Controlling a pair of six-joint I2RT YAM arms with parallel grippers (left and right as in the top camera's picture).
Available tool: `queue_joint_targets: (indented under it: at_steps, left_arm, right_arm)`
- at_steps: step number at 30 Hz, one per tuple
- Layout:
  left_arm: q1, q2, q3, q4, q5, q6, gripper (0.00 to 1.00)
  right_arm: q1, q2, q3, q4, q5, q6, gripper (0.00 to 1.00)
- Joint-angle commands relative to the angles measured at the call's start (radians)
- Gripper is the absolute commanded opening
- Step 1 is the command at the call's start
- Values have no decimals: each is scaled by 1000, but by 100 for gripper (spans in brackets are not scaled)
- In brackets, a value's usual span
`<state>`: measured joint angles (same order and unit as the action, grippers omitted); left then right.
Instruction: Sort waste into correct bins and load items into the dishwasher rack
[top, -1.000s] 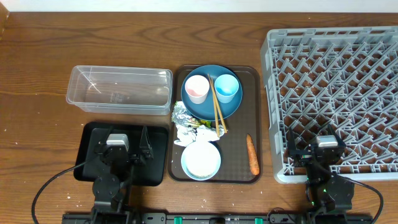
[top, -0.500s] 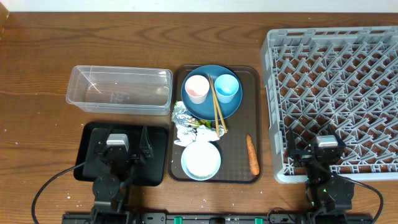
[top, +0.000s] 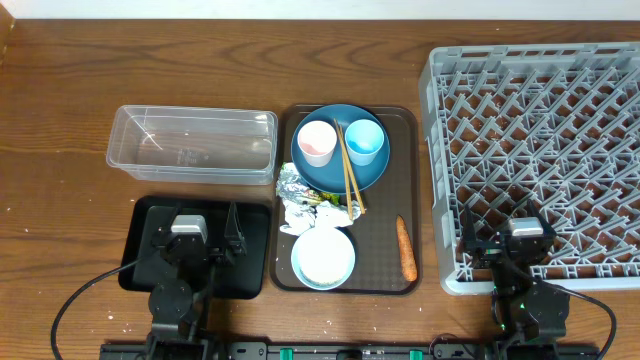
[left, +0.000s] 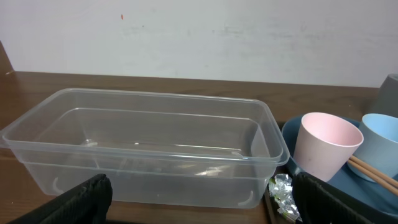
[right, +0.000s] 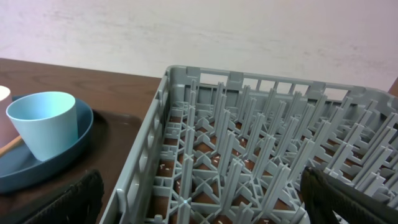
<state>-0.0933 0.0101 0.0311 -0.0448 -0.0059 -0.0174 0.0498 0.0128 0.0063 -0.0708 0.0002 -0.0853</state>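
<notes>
On the brown serving tray (top: 405, 125) a blue plate (top: 320, 171) holds a pink cup (top: 316, 143), a blue cup (top: 364, 141) and wooden chopsticks (top: 349, 172). Below it lie crumpled foil (top: 292, 184), a white tissue wad (top: 302, 213), a green-yellow wrapper (top: 335, 203), a light-blue bowl (top: 323, 257) and a carrot piece (top: 406, 249). The clear tub (top: 193, 144) is left, the black tray (top: 255, 270) below it. The grey rack (top: 540, 150) is right. My left gripper (top: 191, 246) is open over the black tray. My right gripper (top: 508, 245) is open over the rack's front edge.
The tub (left: 143, 146), pink cup (left: 326, 144) and foil (left: 283, 193) show in the left wrist view. The blue cup (right: 45, 124) and rack (right: 249, 149) show in the right wrist view. Rice grains (right: 186, 168) lie under the rack's lattice. A white wall stands behind the table.
</notes>
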Motion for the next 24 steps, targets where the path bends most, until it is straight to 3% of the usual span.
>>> queue_joint_targets:
  at_steps: [1,19,24]
  left_arm:
    - [4,-6,-27,-25,-2,21,95]
    - [4,3,-27,-18,-4,13,95]
    - [4,3,-26,-10,168,6,95]
  right_arm:
    - [-11,2,-1,-4,11,-6,99]
    - [-11,2,-1,-4,11,-6,99]
    - [-11,2,-1,-4,11,-6,99]
